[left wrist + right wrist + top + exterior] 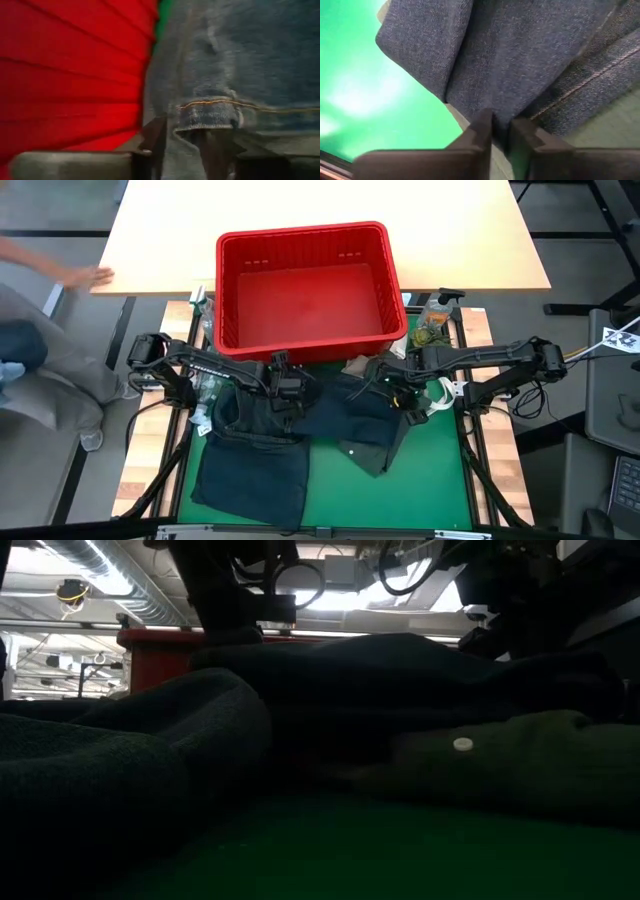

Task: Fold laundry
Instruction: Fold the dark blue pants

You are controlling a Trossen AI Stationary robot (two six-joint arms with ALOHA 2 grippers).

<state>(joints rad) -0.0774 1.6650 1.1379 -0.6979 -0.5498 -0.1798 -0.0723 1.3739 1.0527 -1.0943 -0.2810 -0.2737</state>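
Dark blue denim jeans [335, 405] lie spread on the green mat [430, 480], just in front of the red basket [305, 290]. My left gripper [285, 392] is down on their left part and my right gripper [405, 398] on their right part; both are shut on denim. An olive-green shirt [378, 448] with a white button [462, 745] lies partly under the jeans' right side. A dark garment [250, 475] rests flat on the mat at the near left. My left gripper [182, 132] pinches a stitched edge of the jeans [207, 112], the band with orange thread, between its two fingers. It comes slanting down from above, right beside the basket wall [75, 75]. The denim beyond lies slack. My right gripper [502, 127] pinches a fold of the jeans [500, 107] between its two nearly closed fingers, pointing steeply down from above. Next to the fold runs a stitched seam [585, 82]. The cloth spreads away from the fingers over the mat [380, 100].
The basket stands against the mat's far edge, with a clear plastic bottle [432, 320] at its right corner. A light wooden tabletop [330, 210] lies beyond. A person's hand [88, 275] rests at its left end. Bare green mat shows at the near right.
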